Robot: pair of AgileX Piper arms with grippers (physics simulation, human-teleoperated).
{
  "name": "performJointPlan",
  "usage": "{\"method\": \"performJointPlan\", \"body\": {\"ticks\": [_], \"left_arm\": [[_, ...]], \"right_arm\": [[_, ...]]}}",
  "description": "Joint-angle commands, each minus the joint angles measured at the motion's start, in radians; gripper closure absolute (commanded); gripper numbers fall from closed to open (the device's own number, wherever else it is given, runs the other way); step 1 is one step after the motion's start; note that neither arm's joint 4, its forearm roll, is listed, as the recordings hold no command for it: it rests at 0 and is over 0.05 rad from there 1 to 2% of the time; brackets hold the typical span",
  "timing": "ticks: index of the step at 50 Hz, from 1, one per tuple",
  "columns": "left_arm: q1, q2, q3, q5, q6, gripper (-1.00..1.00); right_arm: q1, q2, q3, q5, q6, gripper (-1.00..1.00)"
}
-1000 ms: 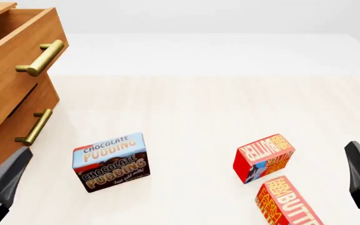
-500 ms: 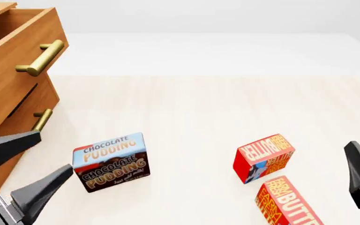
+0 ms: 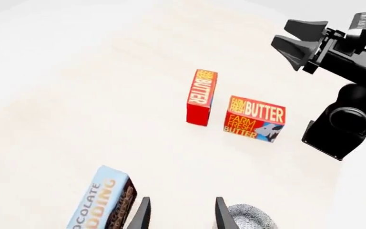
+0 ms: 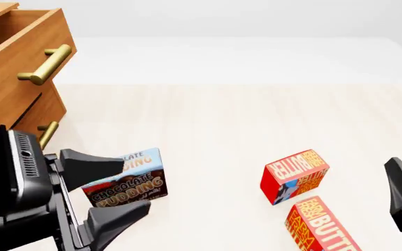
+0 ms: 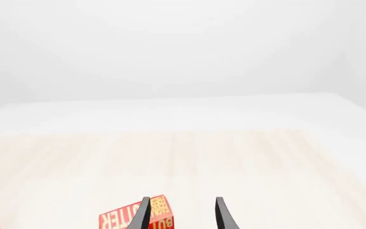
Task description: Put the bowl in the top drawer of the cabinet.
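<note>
Left pincer (image 3: 180, 214) with fingers parted — speckled bowl (image 3: 251, 217) just beside, pudding box (image 3: 102, 202), two butter boxes (image 3: 254, 119) beyond.

Top drawer (image 4: 19, 63) open; grey bowl (image 3: 251, 217) on table.

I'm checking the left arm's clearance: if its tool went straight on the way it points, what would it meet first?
The left tool is open. Nothing sits between its fingers; bare table lies ahead. The pudding box and bowl flank it, so probably the tabletop, though depth is unclear.
</note>
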Motion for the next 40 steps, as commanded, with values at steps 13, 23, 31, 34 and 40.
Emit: {"method": "performJointPlan", "body": {"ticks": [13,23,31,34,40], "left_arm": [[-0.141,0.115,-0.11,0.156,-0.09,-1.0],[-0.127,0.072,-0.1,0.229,-0.118,-1.0],[-0.118,0.053,-0.092,0.258,-0.123,-1.0],[-0.117,0.053,-0.095,0.266,-0.122,-1.0],[-0.131,0.075,-0.091,0.276,-0.127,-1.0]], "right_arm": [[0.003,0.0,0.0,0.0,0.002,-1.0],[0.008,-0.001,0.0,0.0,0.0,-1.0],[0.011,-0.001,0.0,-0.001,-0.004,-1.0],[0.013,-0.002,0.0,-0.001,-0.005,-1.0],[0.021,-0.003,0.0,-0.001,-0.003,-1.0]]}}
